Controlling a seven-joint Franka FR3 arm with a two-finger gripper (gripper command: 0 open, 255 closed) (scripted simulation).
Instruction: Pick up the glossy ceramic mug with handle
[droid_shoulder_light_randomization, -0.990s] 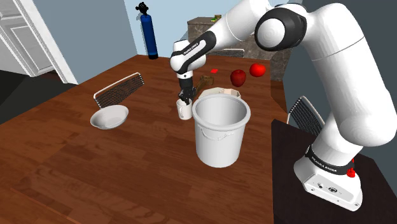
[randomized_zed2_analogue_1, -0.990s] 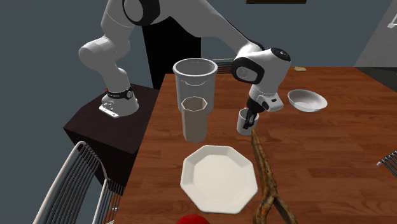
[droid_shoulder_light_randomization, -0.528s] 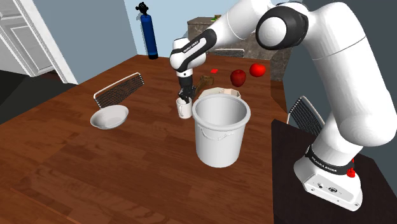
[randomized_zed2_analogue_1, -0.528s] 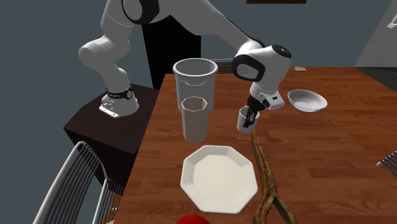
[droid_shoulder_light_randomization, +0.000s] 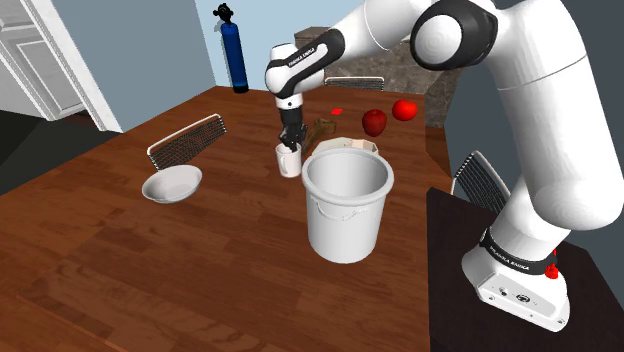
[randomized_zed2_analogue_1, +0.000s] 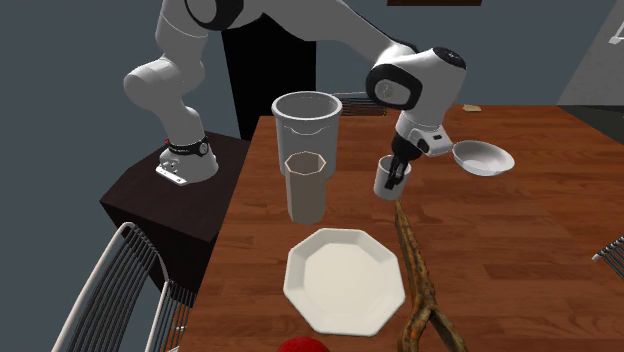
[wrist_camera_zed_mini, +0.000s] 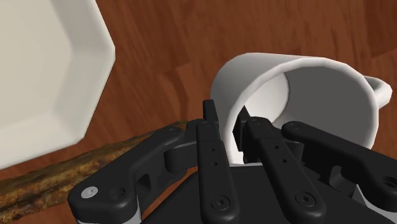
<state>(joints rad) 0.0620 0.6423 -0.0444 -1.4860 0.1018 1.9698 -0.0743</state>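
**A:** Mug (droid_shoulder_light_randomization: 288, 160) first: where is it?

**B:** Just beside the big white pot (droid_shoulder_light_randomization: 347, 205). The jaws are pinching its wall, one finger inside the rim and one outside.

**A:** Lifted?

**B:** It hangs tilted and seems barely clear of the worktop (droid_shoulder_light_randomization: 150, 270), though I can't be sure. I'd judge the grasp made, with a proper raise left.

**A:** Counts?

**B:** One mug and one pot. One octagonal cup (randomized_zed2_analogue_1: 307, 186) just beside the pot, one octagonal plate (randomized_zed2_analogue_1: 345, 278) near it, one bowl (droid_shoulder_light_randomization: 172, 184) well apart. Two red fruits (droid_shoulder_light_randomization: 374, 122) beyond the pot. One branch (randomized_zed2_analogue_1: 418, 280).
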